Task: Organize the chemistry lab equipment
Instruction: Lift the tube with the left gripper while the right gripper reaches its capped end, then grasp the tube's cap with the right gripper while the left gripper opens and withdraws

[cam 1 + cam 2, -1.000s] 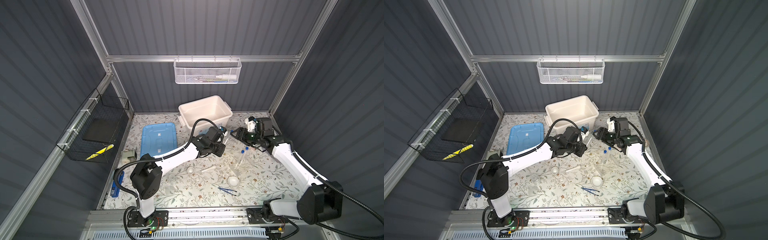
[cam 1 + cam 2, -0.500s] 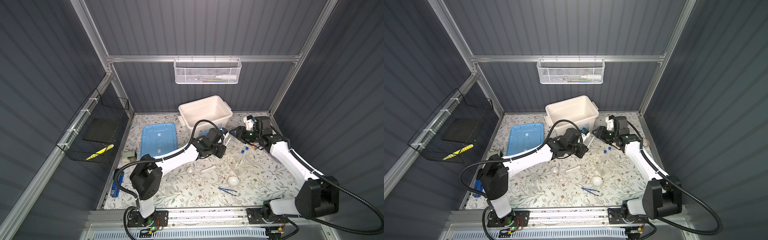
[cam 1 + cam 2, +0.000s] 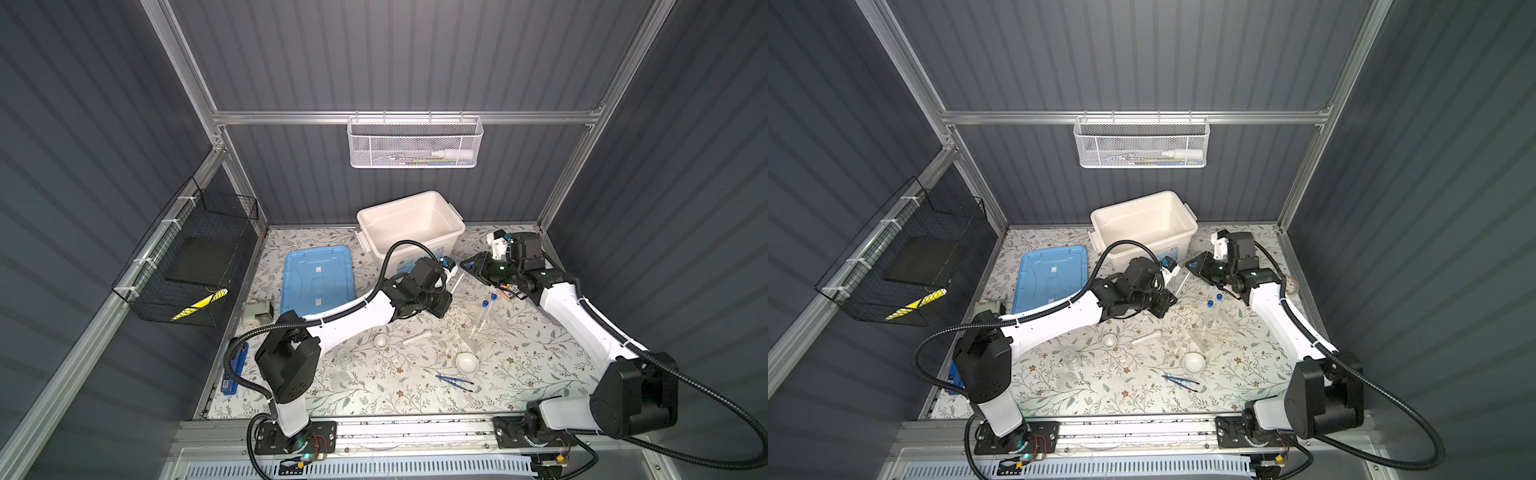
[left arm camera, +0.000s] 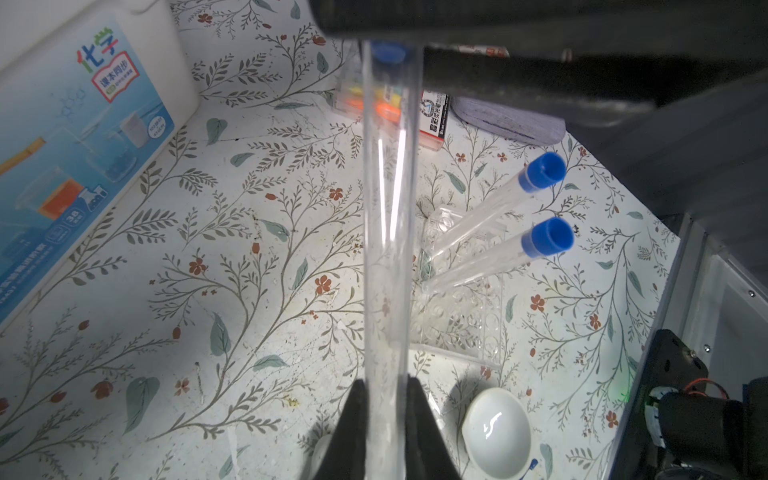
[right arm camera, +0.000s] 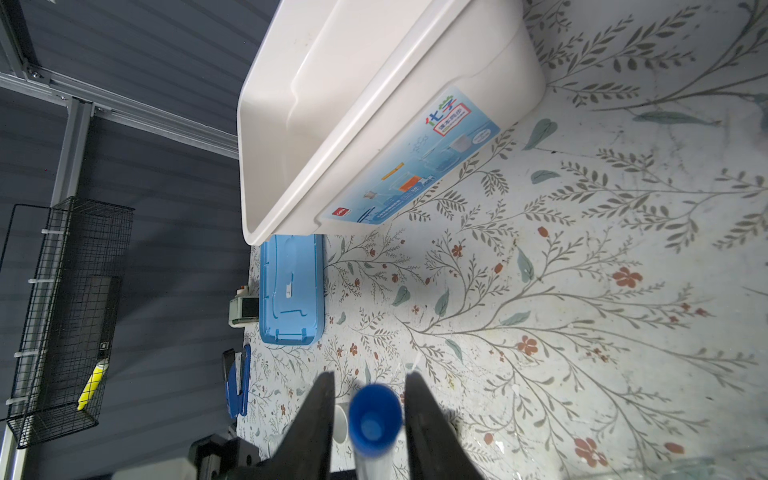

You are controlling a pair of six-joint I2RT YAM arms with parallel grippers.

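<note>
Floral table (image 3: 374,395), grey ribbed walls (image 3: 395,62). Three tubes (image 3: 483,313): two standing in rack (image 3: 473,338) (centre-right), third tube (image 4: 386,208) clamped by left gripper (image 4: 386,386); right gripper (image 5: 370,376) fingers (image 5: 316,415) straddle its blue cap (image 5: 374,415), narrow gaps. Two dishes (image 3: 466,362), lower centre.

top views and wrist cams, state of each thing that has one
left gripper, shut on held tube
right gripper, open, jaws either side of that tube's cap, not touching
held tube, capped, tilted
rack tubes, capped, standing in rack
bin, open, empty
lid, off, flat on table
dishes, upright, empty
</note>
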